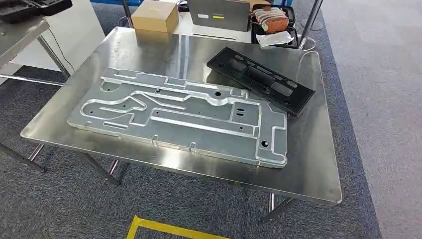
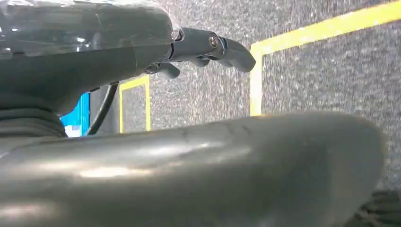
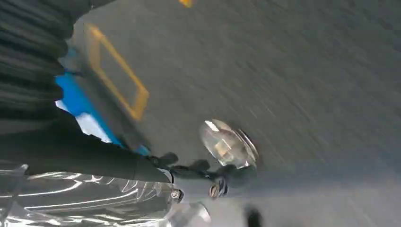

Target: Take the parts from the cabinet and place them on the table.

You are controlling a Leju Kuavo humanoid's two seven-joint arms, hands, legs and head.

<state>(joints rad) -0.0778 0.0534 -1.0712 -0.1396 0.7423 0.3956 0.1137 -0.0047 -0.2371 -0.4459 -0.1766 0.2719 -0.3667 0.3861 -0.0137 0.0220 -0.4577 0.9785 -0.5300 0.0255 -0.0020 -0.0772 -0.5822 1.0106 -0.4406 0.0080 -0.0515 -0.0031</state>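
My big silver plate (image 1: 179, 117) lies flat on the shiny counter (image 1: 318, 164). Its long front edge sits near the counter's front edge. The black part (image 1: 260, 79) lies behind the plate, toward the counter's far right corner, touching the plate's back corner. There is bare room on the counter's left side. A brown box (image 1: 155, 16) sits past the counter's back edge. My left robot hand (image 2: 208, 49) hangs over the grey carpet (image 2: 321, 80), fingers apart, holding nothing. My right robot hand (image 3: 208, 175) is blurry; I cannot tell how it stands.

Plate (image 1: 179, 117) on table (image 1: 318, 164); tray (image 1: 261, 79) behind-right, prob. touching.
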